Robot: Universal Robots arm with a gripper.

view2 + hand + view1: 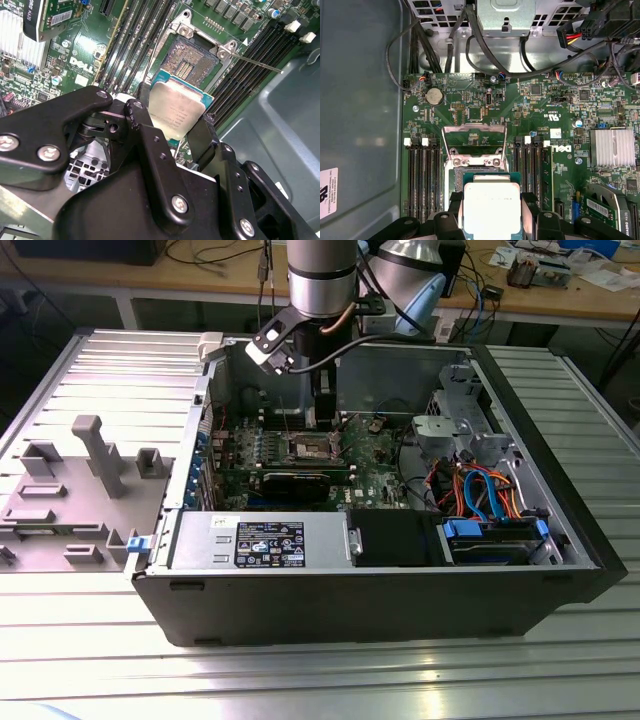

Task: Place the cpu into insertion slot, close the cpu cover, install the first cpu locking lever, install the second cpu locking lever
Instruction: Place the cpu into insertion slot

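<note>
My gripper (491, 220) is shut on the cpu (491, 207), a flat square chip with a dull silver top and a green edge, held by two opposite sides between black fingers (200, 137). In both wrist views the cpu (175, 112) hangs just above the insertion slot (192, 62), whose dark pin field and grey rim are partly uncovered beside it. The cpu cover (475, 161) stands swung open at the slot's far side. A thin locking lever (260, 64) sticks out from one corner of the slot. In the exterior view the gripper (320, 415) reaches down into the open computer case over the insertion slot (312, 447).
Long black memory slots (422, 175) flank the socket on both sides. A coin battery (434, 96), a finned heatsink (612, 146) and cable bundles (485, 50) lie nearby. The case (380, 600) also holds a power supply (260, 540) and a drive cage (495, 535). A grey fixture (90, 455) sits outside.
</note>
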